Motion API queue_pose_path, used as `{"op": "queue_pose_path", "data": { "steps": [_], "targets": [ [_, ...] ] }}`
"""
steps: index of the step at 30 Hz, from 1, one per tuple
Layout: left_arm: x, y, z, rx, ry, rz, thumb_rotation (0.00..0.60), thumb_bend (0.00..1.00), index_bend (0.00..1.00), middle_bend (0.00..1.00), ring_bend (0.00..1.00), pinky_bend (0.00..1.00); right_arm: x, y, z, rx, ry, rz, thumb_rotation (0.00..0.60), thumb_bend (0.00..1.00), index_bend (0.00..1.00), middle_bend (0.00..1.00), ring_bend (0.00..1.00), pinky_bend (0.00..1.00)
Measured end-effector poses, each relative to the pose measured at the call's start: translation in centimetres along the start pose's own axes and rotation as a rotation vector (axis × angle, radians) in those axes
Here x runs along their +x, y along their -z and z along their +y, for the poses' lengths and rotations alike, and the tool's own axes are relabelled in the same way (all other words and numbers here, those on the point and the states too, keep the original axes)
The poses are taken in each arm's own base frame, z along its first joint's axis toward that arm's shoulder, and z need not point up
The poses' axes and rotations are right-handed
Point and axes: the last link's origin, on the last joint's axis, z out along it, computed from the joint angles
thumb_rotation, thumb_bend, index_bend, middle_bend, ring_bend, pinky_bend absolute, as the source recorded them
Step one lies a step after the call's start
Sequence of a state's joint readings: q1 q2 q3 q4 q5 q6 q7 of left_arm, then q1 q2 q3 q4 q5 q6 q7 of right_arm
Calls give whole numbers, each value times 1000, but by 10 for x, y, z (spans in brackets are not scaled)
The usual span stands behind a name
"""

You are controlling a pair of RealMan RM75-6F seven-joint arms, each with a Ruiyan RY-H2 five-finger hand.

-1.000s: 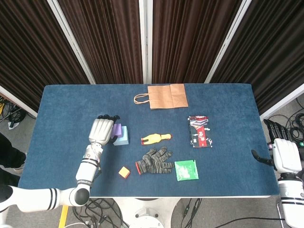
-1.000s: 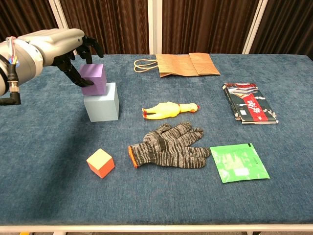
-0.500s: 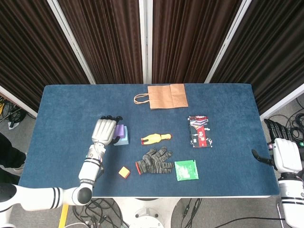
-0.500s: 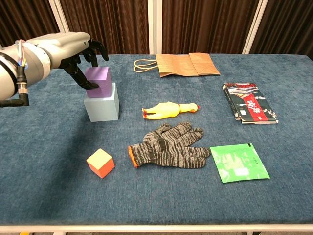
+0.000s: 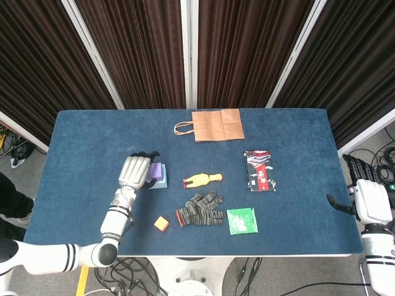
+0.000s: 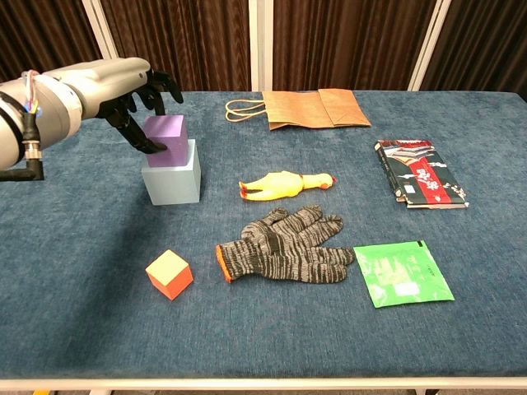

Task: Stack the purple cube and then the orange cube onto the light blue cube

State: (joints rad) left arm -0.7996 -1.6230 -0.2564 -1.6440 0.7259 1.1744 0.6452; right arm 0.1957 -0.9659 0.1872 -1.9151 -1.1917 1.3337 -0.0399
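Purple cube [image 6: 165, 138] is down on the light blue cube [image 6: 172, 178], and your left hand [image 6: 123, 82] hasn't let go: the thumb sits on its near-left face and the other fingers drape over the top and far side, so you're pinching it. From the head view the hand hides most of the contact, so I can't say for sure how firm that pinch is. A second ago the cube hung tilted off the left edge of the blue one; you've since carried it right and lowered it until it sits flat on top. That means the first stack is as good as made, and what's left is to ease off without nudging it. A cube has no long axis, but its faces now run square with the block below, set toward the back-left of that top. The orange cube [image 6: 170, 273] waits near the front edge, turned corner-on. Your right hand [image 5: 369, 200] is parked off the table's right side, fingers loose, holding nothing.
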Motion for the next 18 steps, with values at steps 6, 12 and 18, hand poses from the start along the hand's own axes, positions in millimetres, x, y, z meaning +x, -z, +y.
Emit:
{"op": "queue_pose_path", "data": {
  "steps": [6, 12, 18],
  "targets": [
    [5, -1, -5, -8, 36, 17, 600, 210, 181, 257, 234, 277, 0, 0, 0, 1, 0, -1, 600, 156, 20, 64, 0, 0],
    [19, 5, -18, 16, 26, 59, 600, 209, 178, 261, 231, 276, 2, 0, 1, -2, -6, 4, 600, 157, 20, 64, 0, 0],
    [39, 26, -56, 105, 9, 122, 600, 210, 252, 346, 232, 278, 2, 0, 2, -4, -8, 2, 600, 156, 20, 64, 0, 0]
  ]
}}
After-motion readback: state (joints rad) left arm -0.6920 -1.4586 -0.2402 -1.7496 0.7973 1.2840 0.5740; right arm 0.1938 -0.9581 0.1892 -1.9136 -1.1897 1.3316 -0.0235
